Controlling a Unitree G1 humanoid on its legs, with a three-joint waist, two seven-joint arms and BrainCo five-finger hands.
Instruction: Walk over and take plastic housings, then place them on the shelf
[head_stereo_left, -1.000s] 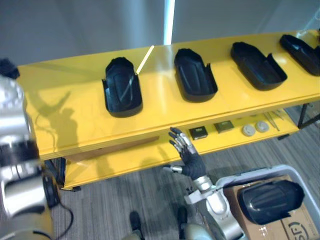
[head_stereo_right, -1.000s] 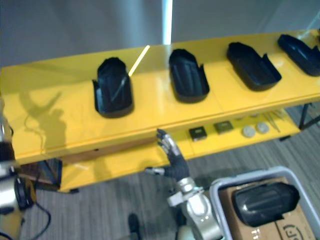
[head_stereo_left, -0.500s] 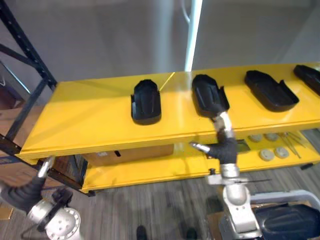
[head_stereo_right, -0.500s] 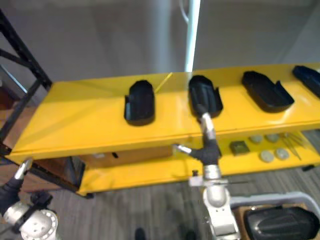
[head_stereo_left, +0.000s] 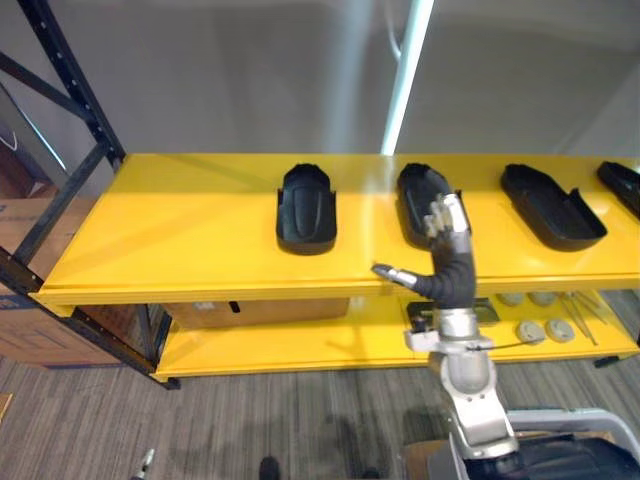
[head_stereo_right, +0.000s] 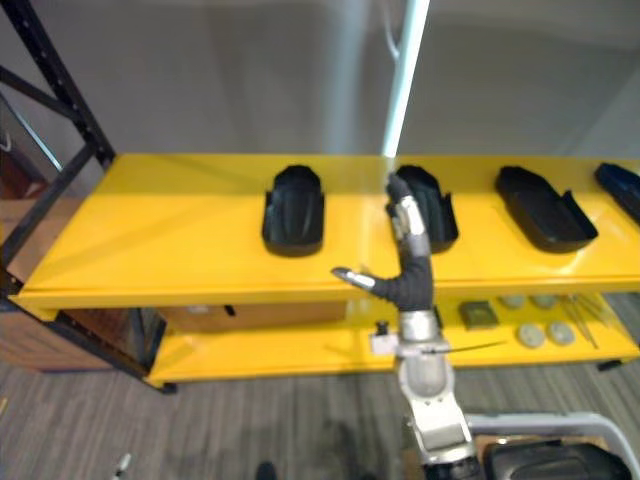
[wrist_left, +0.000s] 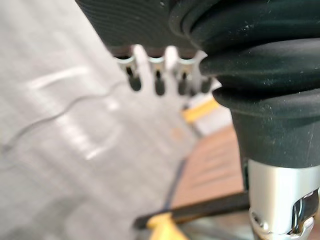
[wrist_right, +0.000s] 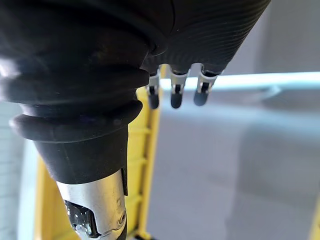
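— Where were the housings?

— Four lay in a row on the yellow top shelf (head_stereo_left: 180, 230): the leftmost housing (head_stereo_left: 306, 208), the second housing (head_stereo_left: 412, 203), the third housing (head_stereo_left: 552, 205), and the fourth housing (head_stereo_left: 625, 188), cut off at the right edge. All were dark, lying lengthwise front to back and apart from one another. A fifth housing (head_stereo_right: 545, 462) lay in the grey-rimmed bin (head_stereo_right: 540, 419) at the lower right.

— And the hands?

— The right hand (head_stereo_left: 447, 250) stood raised before the shelf, fingers straight and pointing up, its thumb (head_stereo_left: 392, 273) stuck out to the side. It held nothing. From the head it covered part of the second housing; I could not tell whether they touched. The left hand (wrist_left: 158, 70) hung low over the grey carpet (head_stereo_left: 250, 420), fingers loose and spread, nothing in it.

— What else was around?

— On the lower shelf (head_stereo_left: 300, 340) lay a small dark square part (head_stereo_right: 478, 315) and round grey discs (head_stereo_left: 527, 331), with a cardboard box (head_stereo_left: 250, 310) further left. A black rack upright (head_stereo_left: 80, 90) rose at the shelf's left end.
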